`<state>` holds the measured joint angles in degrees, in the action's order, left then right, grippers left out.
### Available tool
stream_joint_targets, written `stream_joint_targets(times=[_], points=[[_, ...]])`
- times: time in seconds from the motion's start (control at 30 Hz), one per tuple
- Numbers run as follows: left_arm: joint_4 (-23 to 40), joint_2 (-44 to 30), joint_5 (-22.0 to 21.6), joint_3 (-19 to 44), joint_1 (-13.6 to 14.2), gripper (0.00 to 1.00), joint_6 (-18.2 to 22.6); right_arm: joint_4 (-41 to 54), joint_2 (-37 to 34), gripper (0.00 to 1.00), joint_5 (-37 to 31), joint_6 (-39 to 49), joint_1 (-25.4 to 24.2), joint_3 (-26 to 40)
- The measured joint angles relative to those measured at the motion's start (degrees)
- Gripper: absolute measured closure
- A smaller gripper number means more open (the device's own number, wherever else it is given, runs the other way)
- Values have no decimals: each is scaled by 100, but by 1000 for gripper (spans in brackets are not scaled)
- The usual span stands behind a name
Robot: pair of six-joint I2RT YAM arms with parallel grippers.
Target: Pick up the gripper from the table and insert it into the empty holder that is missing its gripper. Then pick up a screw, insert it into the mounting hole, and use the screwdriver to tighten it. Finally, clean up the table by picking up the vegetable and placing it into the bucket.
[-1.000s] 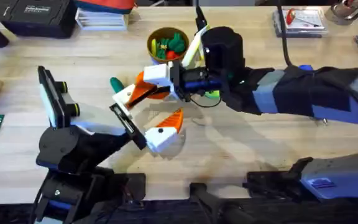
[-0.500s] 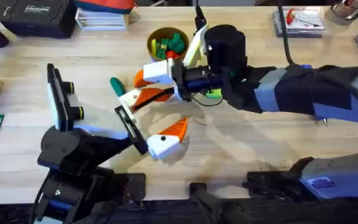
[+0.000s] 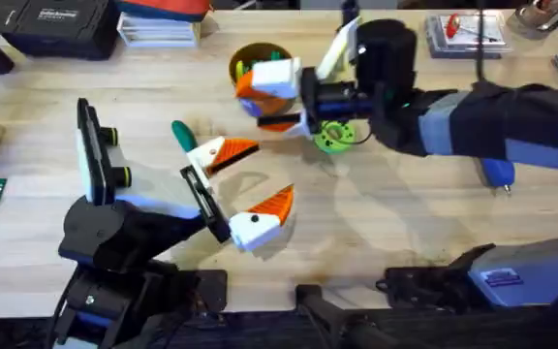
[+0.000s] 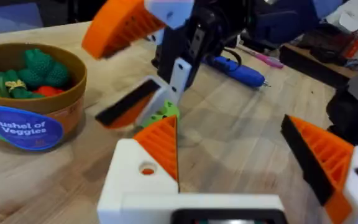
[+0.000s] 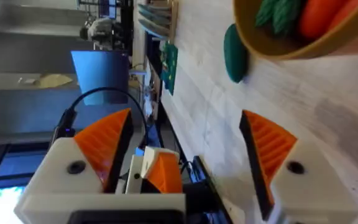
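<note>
The orange gripper (image 3: 231,152) sits in the white holder (image 3: 202,151) on my left arm's far finger; in the left wrist view the gripper (image 4: 160,146) rises from that holder (image 4: 135,190). My left gripper (image 3: 271,170) is open and empty. My right gripper (image 3: 271,102) hovers open beside the bucket (image 3: 232,66), apart from the holder, and holds nothing. The dark-green vegetable (image 3: 181,134) lies on the table left of the holder. The blue screwdriver (image 4: 235,68) lies farther right, partly under my right arm (image 3: 497,173). The screw is out of view.
A green ring disc (image 3: 335,137) lies under my right wrist. The bucket holds toy foods (image 3: 264,68). A black case (image 3: 56,24) and stacked trays (image 3: 158,29) line the far edge, and a clear case (image 3: 468,29) sits at the far right.
My right gripper has let go of the left arm's far finger and pulled back up and right, to beside the bucket. The left gripper has barely moved.
</note>
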<state>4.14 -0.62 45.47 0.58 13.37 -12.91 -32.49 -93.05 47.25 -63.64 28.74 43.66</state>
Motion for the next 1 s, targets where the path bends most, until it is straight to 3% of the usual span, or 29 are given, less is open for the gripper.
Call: stream_joint_targets(times=[0.2, 0.37, 0.53, 0.63, 0.67, 0.87, 1.0], points=[[0, 0, 0, 0, 0, 14, 0, 920, 479, 7, -169, 692, -627, 17], [0, 0, 0, 0, 0, 14, 0, 3268, 1187, 7, -844, 1893, -841, 416], [0, 0, 0, 0, 0, 14, 0, 5460, 1736, 7, -2529, 3190, -632, 1004], [0, 0, 2, 0, 0, 14, 0, 6098, 1847, 7, -3623, 3838, -326, 1118], [0, 0, 2, 0, 0, 14, 0, 6533, 1754, 7, -4372, 4519, 18, 1126], [0, 0, 2, 0, 0, 15, 0, 6675, 1476, 13, -4908, 5388, 292, 1126], [0, 0, 2, 0, 0, 15, 0, 6560, 1351, 268, -5044, 5600, 298, 1128]])
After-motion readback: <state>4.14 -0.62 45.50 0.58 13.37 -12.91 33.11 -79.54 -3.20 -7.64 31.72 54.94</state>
